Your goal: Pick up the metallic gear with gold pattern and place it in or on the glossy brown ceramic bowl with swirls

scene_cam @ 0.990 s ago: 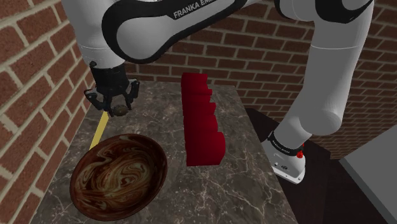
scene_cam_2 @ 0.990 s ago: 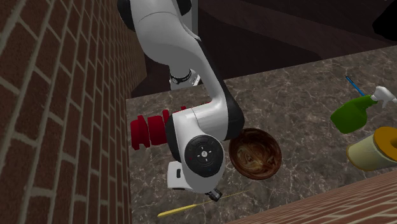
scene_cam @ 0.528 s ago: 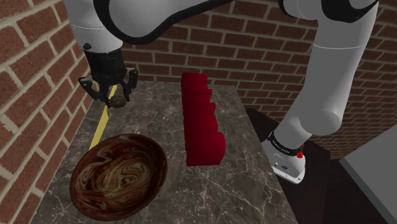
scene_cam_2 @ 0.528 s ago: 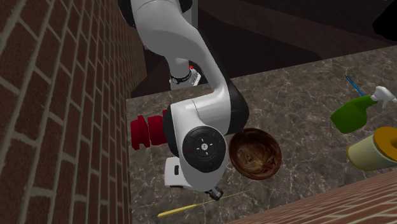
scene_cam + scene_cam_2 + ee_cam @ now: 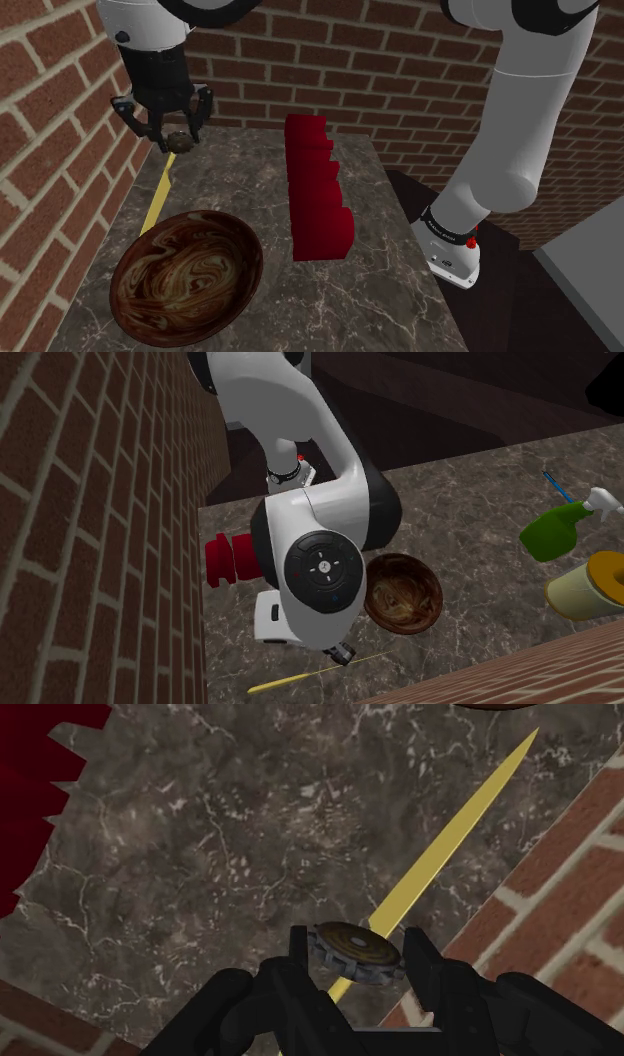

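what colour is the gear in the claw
The gear has a gold-patterned top face and dark grey teeth; the wrist view shows it best.

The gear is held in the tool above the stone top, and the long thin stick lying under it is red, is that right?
Not quite. The stick is yellow, not red, as the wrist view shows; the red thing is the ridged block elsewhere on the stone top. The rest holds: the gear is clasped in the tool above the top.
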You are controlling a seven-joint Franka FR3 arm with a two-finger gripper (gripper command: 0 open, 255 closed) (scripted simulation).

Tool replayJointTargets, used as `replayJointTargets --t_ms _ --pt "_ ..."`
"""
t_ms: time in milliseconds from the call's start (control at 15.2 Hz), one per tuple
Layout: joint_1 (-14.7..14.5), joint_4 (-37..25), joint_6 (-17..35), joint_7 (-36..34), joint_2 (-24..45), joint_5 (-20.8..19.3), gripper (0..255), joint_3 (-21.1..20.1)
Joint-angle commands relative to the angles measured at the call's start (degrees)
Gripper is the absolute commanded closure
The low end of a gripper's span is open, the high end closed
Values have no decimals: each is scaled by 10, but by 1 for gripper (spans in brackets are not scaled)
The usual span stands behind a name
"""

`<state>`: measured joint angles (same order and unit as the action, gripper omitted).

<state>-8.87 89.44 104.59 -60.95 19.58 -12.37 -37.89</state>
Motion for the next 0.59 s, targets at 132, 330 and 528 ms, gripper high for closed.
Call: replayJointTargets --t_ms 132,330,528 --pt "0 -26 -30 4 -5 4 255 -2" --pt "-3 -49 -53 5 -5 5 255 -3" --pt "-7 -75 -77 6 -4 4 255 -4"
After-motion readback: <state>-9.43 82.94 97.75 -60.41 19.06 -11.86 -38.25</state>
